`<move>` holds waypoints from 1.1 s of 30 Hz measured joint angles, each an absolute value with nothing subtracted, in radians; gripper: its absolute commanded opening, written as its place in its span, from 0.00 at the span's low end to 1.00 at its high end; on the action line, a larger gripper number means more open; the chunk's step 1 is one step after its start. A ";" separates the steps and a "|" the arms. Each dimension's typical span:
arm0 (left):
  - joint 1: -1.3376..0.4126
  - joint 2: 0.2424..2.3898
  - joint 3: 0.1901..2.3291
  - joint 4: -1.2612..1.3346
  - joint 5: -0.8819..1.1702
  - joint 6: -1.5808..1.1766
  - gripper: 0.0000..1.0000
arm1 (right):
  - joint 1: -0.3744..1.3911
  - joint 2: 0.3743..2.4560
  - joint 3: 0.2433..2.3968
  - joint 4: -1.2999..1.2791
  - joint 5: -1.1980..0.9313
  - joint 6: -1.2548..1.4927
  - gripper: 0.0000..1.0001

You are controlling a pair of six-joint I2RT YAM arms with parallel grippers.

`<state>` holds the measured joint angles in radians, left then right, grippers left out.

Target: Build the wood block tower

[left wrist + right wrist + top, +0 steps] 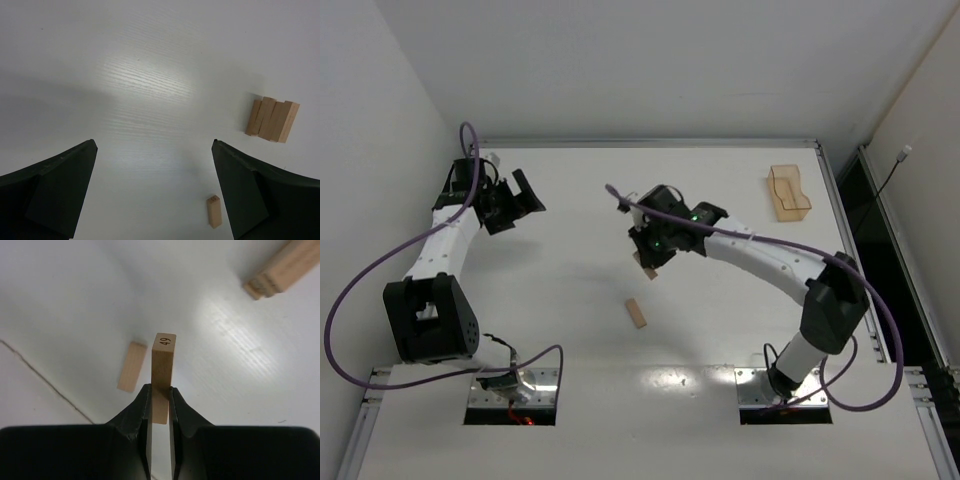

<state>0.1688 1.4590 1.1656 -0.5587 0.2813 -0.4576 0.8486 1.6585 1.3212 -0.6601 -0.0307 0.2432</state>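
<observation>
Block marked 49 (163, 357) clamped between right gripper (160, 390) fingers, dead centre of wrist view, sticking out past fingertips. Loose block (132, 366) flat on table (60, 300) just left of it. Block cluster (282, 267) packed side by side, top right corner. Left gripper (154, 145) jaws wide apart, nothing between them. Orange tray (788, 192) upper right of overhead view, well apart.

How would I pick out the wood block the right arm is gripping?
Find the right gripper over the middle of the white table. The block sticks out from between its shut fingers. Unlike the loose block lying flat nearby, it is held, end marked 49.
</observation>
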 measured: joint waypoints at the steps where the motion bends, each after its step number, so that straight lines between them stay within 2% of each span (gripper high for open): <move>1: 0.169 1.459 1.166 -0.559 0.285 -0.452 1.00 | 0.812 1.649 1.332 -0.661 -0.038 0.243 0.00; 8: 0.169 1.459 1.166 -0.557 0.294 -0.429 1.00 | 0.528 1.625 1.343 -0.664 -0.115 0.255 0.00; 12: 0.169 1.459 1.166 -0.555 0.303 -0.418 1.00 | 0.366 1.646 1.336 -0.637 -0.324 0.262 0.00; 17: 0.169 1.462 1.168 -0.550 0.321 -0.403 1.00 | 0.188 1.806 1.330 -0.543 -0.603 0.285 0.00; 25: 0.169 1.473 1.168 -0.550 0.326 -0.392 1.00 | 0.121 2.115 1.387 -0.474 -0.830 0.322 0.00; 33: 0.169 1.498 1.168 -0.548 0.331 -0.389 1.00 | 0.106 2.195 1.468 -0.446 -0.868 0.325 0.04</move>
